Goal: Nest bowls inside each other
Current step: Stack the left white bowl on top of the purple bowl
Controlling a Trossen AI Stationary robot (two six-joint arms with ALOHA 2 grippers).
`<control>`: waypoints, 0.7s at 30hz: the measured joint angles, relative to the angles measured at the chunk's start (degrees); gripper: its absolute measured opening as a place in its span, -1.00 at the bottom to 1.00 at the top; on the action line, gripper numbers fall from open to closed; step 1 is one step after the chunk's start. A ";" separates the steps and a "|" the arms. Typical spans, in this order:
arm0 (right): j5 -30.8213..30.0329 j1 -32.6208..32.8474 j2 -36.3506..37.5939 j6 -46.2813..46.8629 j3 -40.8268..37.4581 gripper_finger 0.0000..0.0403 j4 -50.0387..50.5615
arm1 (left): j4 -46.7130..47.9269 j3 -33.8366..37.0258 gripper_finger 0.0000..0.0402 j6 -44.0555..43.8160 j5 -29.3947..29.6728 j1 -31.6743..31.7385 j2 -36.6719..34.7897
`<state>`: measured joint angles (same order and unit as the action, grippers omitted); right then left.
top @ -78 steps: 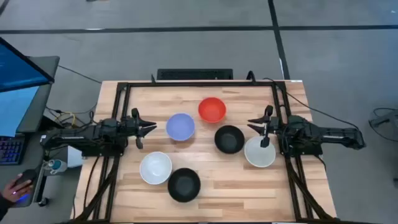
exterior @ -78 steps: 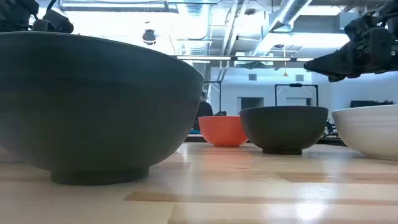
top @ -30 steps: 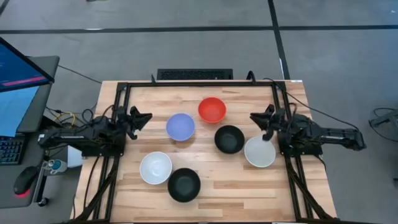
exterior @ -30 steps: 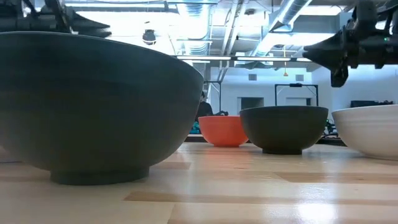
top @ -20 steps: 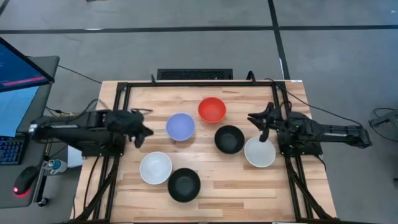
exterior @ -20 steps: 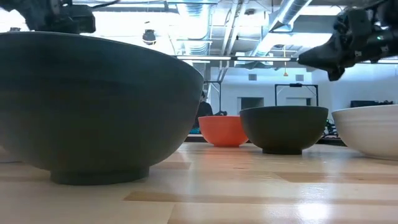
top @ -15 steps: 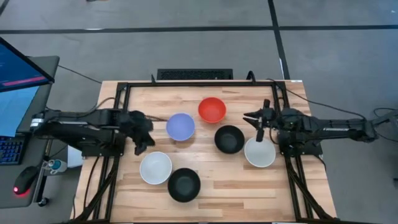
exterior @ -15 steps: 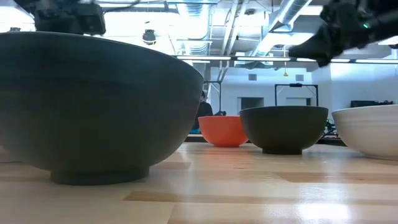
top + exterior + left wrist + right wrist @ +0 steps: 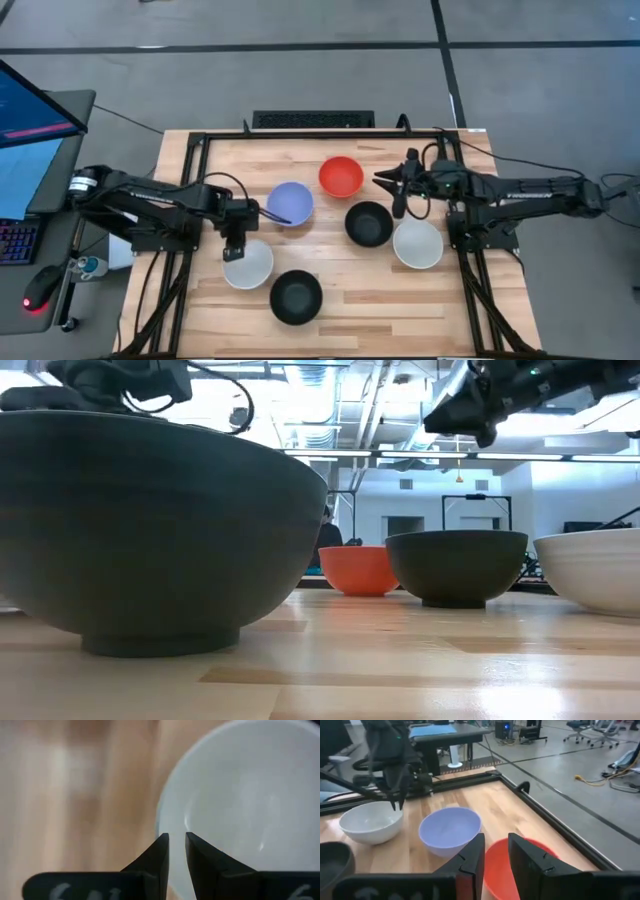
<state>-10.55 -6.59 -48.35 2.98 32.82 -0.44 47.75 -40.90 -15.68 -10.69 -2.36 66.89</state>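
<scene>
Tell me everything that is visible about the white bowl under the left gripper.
The white bowl is small, round and smooth, with a glossy inside, and looks empty. It stands upright on the wooden table, toward the left side, with the black bowl close beside it and the lavender bowl farther back. The left gripper points down over its rim, fingers only narrowly apart; whether they touch the rim cannot be told. In the left wrist view the bowl fills about the right half of the picture.

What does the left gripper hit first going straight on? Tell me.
Probably the rim of the white bowl: the left gripper, nearly shut, points down at that edge. Depth is unclear.
</scene>
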 joint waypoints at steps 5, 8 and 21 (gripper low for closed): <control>0.01 -1.35 -1.71 0.03 0.54 -0.46 -0.11 | -0.28 -2.86 -0.73 0.18 2.00 -0.28 -0.76; -0.02 -2.23 -2.40 0.03 0.55 -0.46 -0.25 | -0.12 -3.26 -0.73 1.87 4.24 -0.28 -0.63; 0.00 -3.30 -2.55 0.06 0.50 -0.46 0.04 | -0.24 -3.02 -0.73 7.26 8.12 -0.19 -0.42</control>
<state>-10.55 -9.89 -50.89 3.04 33.32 -0.40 47.52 -43.92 -8.41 -2.57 -2.55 66.46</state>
